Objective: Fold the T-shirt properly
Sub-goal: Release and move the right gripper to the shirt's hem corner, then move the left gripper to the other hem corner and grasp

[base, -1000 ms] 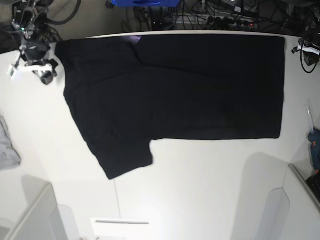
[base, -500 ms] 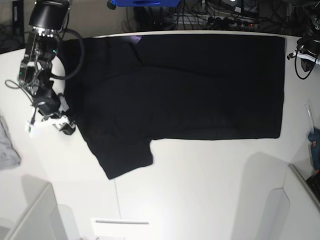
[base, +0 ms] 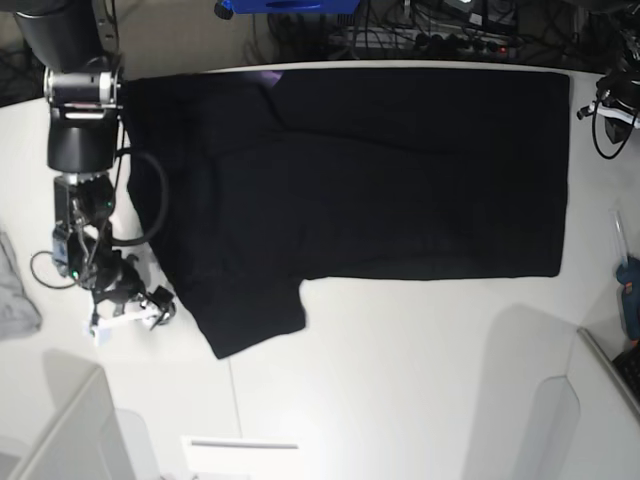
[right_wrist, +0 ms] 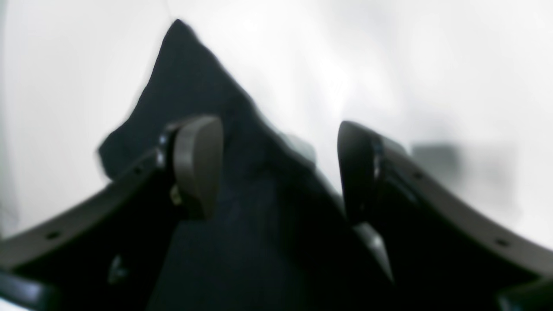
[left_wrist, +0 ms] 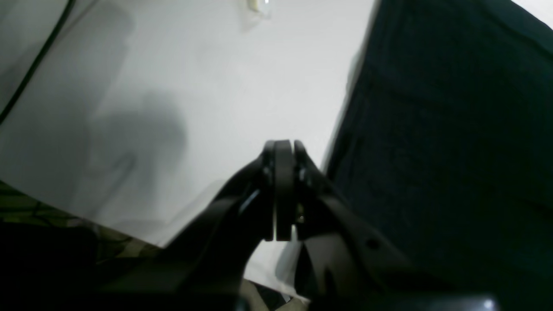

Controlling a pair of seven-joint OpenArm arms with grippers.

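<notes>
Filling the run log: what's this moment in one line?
T-shirt: flat, far side folded in | right gripper: jaws open at sleeve | left gripper: jaws shut, empty, beside hem

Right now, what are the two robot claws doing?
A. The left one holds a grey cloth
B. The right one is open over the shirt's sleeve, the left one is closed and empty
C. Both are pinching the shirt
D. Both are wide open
B: the right wrist view shows the right gripper with jaws apart straddling the black T-shirt sleeve, while the left gripper is shut, holding nothing, beside the shirt's edge.
</notes>
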